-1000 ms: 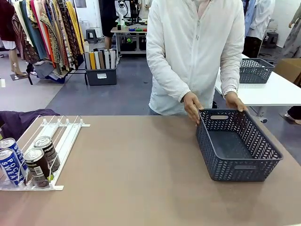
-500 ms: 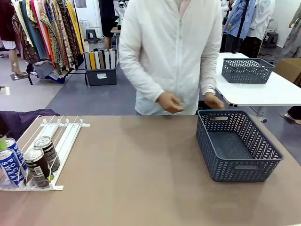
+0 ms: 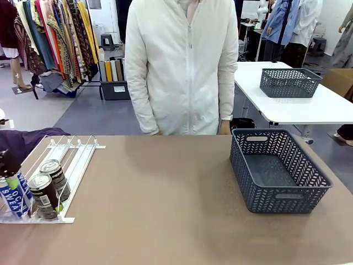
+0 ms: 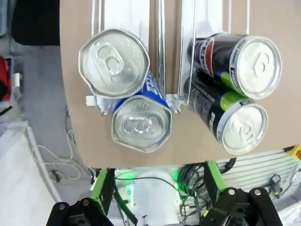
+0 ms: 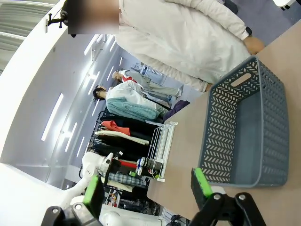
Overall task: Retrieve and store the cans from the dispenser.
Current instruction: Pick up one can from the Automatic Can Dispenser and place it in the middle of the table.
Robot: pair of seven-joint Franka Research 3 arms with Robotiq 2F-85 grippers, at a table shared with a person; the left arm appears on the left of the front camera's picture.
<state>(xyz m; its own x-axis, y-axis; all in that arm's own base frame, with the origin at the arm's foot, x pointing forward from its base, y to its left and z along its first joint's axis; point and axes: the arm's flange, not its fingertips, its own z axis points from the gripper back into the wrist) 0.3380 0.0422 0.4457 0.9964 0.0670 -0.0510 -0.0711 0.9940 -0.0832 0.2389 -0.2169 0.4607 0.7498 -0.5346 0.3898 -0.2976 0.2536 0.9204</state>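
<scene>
**Q:** Where are the cans placed, and how are they marked?

**A:** Four slim cans are lined up at the near end of the white railed dispenser [image 3: 81, 159], which is set at the left edge of the brown surface [image 3: 165, 221]. In the outer lane, a blue can with white lettering [image 4: 141, 125] is backed by a second blue can [image 4: 114, 63]. In the next lane, a dark can with green marks [image 4: 242, 129] is backed by another dark can [image 4: 256, 61]. All four are topped with silver lids and pull tabs, and the dark pair is seen tilted in the wrist view.

**Q:** How are the hands held?

**A:** The left hand [image 4: 157, 188] is poised above the can tops with its green-padded fingers spread and nothing gripped. The right hand [image 5: 146, 188] is likewise spread and empty, and is kept well apart from the dark grey lattice basket [image 3: 278, 190] placed at the right of the surface. A person in a white jacket [image 3: 182, 66] is seen at the far side, just beside the basket.
</scene>
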